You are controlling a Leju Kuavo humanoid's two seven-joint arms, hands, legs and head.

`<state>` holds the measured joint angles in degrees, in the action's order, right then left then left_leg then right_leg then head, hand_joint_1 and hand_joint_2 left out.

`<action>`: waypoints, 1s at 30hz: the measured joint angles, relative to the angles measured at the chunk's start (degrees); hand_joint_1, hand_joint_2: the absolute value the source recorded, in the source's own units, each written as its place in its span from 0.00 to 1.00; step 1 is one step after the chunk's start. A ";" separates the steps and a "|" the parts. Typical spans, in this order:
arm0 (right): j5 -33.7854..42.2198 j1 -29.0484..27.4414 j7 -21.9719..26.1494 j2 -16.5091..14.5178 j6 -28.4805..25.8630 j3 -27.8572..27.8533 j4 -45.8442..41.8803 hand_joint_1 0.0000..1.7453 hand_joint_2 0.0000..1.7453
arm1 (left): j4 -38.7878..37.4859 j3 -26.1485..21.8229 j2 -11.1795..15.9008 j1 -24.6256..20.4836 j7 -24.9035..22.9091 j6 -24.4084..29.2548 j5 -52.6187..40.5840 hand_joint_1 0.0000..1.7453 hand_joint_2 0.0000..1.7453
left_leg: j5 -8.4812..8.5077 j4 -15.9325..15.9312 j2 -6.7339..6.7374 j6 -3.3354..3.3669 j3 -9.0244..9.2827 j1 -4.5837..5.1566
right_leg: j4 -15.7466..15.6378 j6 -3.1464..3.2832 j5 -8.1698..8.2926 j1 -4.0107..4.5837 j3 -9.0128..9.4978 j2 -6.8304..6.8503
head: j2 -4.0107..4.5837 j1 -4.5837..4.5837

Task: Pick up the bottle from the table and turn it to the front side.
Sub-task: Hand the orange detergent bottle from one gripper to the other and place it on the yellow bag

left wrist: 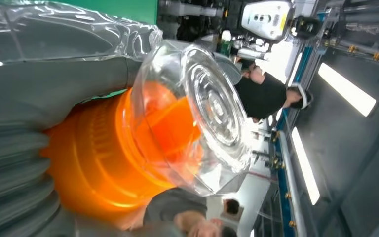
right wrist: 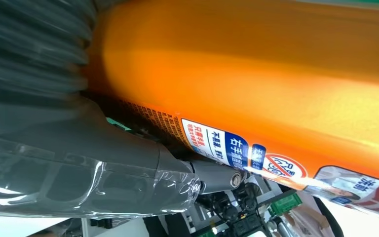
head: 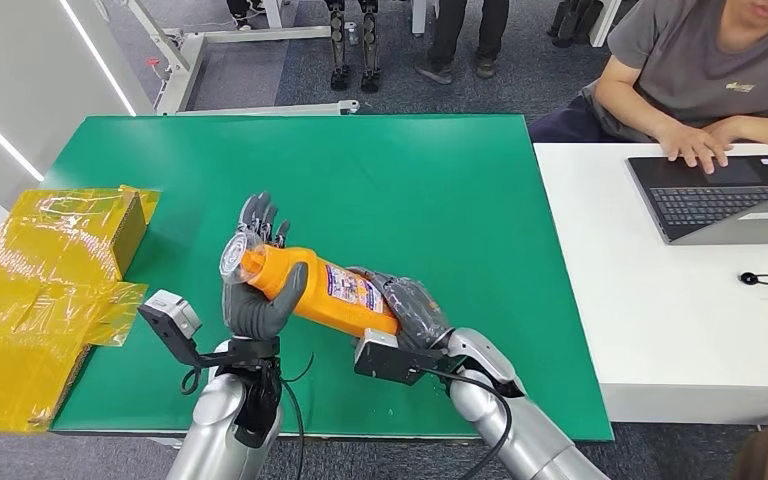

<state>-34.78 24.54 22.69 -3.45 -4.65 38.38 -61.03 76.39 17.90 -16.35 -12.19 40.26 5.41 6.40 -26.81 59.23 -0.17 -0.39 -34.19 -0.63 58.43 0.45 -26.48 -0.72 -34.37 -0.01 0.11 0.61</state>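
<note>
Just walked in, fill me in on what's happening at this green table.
The robot is holding an orange bottle over the green table with both hands. The left robot hand grips the end with the clear cap, and the right robot hand grips the base end. The bottle lies roughly sideways, with its printed label facing up toward the head camera. A person sits at a laptop on the white table nearby.

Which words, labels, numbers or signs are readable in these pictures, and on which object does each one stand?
Orange bottle, label in the right wrist view: Chinese print in white on blue, too blurred to quote with certainty.
Same label: a red prohibition circle, a sign without words.
Label in the head view: too small to read.
Person's grey shirt: a small chest logo, unreadable.
Laptop keys: too small to read.
</note>
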 joint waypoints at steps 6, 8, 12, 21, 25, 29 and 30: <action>-0.13 -0.22 0.20 0.00 0.10 -0.15 -0.02 1.00 1.00 | -0.13 0.01 -0.01 0.02 0.01 -1.45 -0.02 1.00 1.00 | 0.00 0.00 0.00 0.00 0.00 0.00 | 0.00 0.00 0.00 0.00 0.00 0.00 | 0.00 0.00; -0.35 -0.37 0.26 0.00 0.13 -0.30 -0.02 1.00 1.00 | -0.13 0.02 -0.02 0.02 0.01 -1.76 -0.04 1.00 1.00 | 0.00 0.00 0.00 0.00 0.00 0.00 | 0.00 0.00 0.00 0.00 -0.01 0.00 | 0.00 0.00; -0.80 -0.66 0.40 0.00 0.30 -0.52 -0.02 0.96 1.00 | -0.13 0.02 -0.02 0.01 0.01 -2.00 -0.04 1.00 1.00 | 0.00 0.00 0.00 0.00 0.00 0.00 | 0.00 0.00 0.00 0.00 -0.01 0.00 | 0.00 0.01; 0.27 -1.60 0.04 -0.48 -2.04 -0.79 -0.74 0.00 1.00 | -0.13 -0.46 -0.04 0.12 0.01 -1.31 -1.01 1.00 1.00 | 0.00 0.00 0.00 0.00 0.00 0.00 | 0.00 0.00 0.00 0.00 -0.01 0.00 | 0.00 0.00; 1.67 -2.06 0.11 -0.78 -3.41 -1.10 -1.73 0.00 1.00 | -0.13 -1.20 -0.04 0.24 0.00 -0.97 -1.09 1.00 1.00 | 0.00 0.00 0.00 0.00 -0.01 0.00 | 0.00 0.00 0.00 0.00 -0.01 0.01 | 0.00 0.00; 6.68 -3.53 2.40 -1.32 -7.70 -2.67 -3.85 0.00 1.00 | -0.09 -1.75 -0.04 0.42 0.01 0.03 -0.88 1.00 1.00 | 0.00 0.00 0.00 0.00 -0.01 0.00 | 0.00 0.00 0.00 0.00 -0.01 0.01 | 0.00 0.00; 8.97 -4.07 3.45 -1.50 -9.13 -3.24 -4.71 0.00 1.00 | -0.07 -1.97 -0.04 0.47 0.01 0.34 -0.75 1.00 1.00 | 0.00 0.00 -0.01 0.00 -0.01 0.00 | 0.00 0.00 0.00 0.00 -0.01 0.02 | 0.00 0.00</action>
<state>-25.81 20.47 26.14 -4.96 -13.78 35.14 -65.74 76.32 15.93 -16.39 -11.71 40.26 5.75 5.64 -26.81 59.23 -0.18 -0.39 -34.21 -0.63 58.43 0.45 -26.48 -0.72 -34.38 0.00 0.11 0.61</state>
